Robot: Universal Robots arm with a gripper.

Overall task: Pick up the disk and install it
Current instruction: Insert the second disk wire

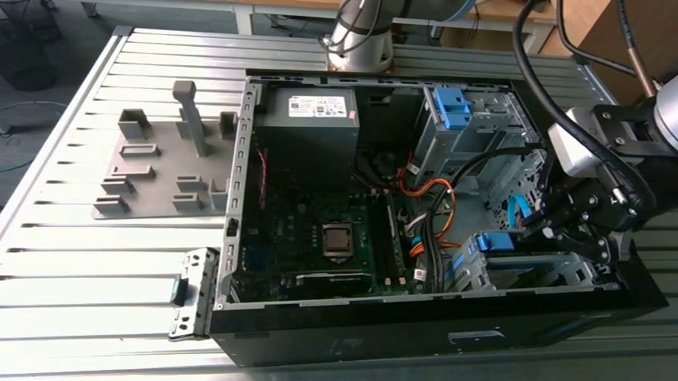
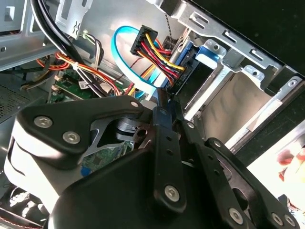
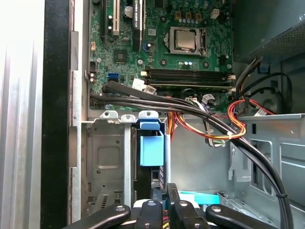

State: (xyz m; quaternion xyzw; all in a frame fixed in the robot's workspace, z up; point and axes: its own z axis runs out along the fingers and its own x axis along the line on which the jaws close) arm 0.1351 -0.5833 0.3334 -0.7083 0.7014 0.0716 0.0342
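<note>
Blue-framed disk (image 3: 151,149) seated in metal cage (image 3: 107,157) | gripper (image 3: 166,191) clenched, just beside it

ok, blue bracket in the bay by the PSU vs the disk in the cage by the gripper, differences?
The blue bracket sits in the bay beside the power supply, away from the gripper; the disk sits in the other drive cage, gripper right at it. The bracket shows lengthwise; the disk shows just a short blue edge. Both carry bright blue plastic.

Ribbed metal table (image 1: 63,238); grey floor (image 1: 75,32) behind; brown wooden panel (image 1: 599,28).
</note>
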